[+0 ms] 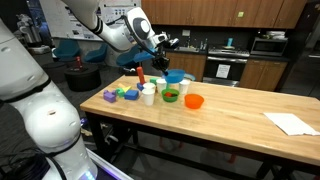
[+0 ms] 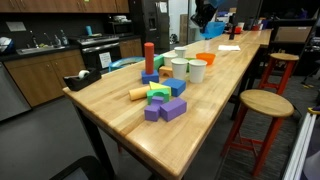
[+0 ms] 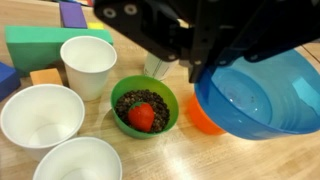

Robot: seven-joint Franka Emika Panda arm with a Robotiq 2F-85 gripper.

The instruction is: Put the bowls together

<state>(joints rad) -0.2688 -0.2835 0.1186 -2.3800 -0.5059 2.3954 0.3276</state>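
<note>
blue bowl (image 3: pixel 265 95): held off the bench by its rim, up near the orange bowl (image 3: pixel 204 120), likely so it could nest there.
gripper (image 3: pixel 197 62): jaws pinched on the blue bowl's rim.
green bowl (image 3: pixel 143 105): just beside the orange one, with dark bits and a red piece inside.
cups (image 3: pixel 88 62): four white ones crowded the green bowl.
blocks (image 1: pixel 120 93): toward one end of the bench, out of the way.
</note>
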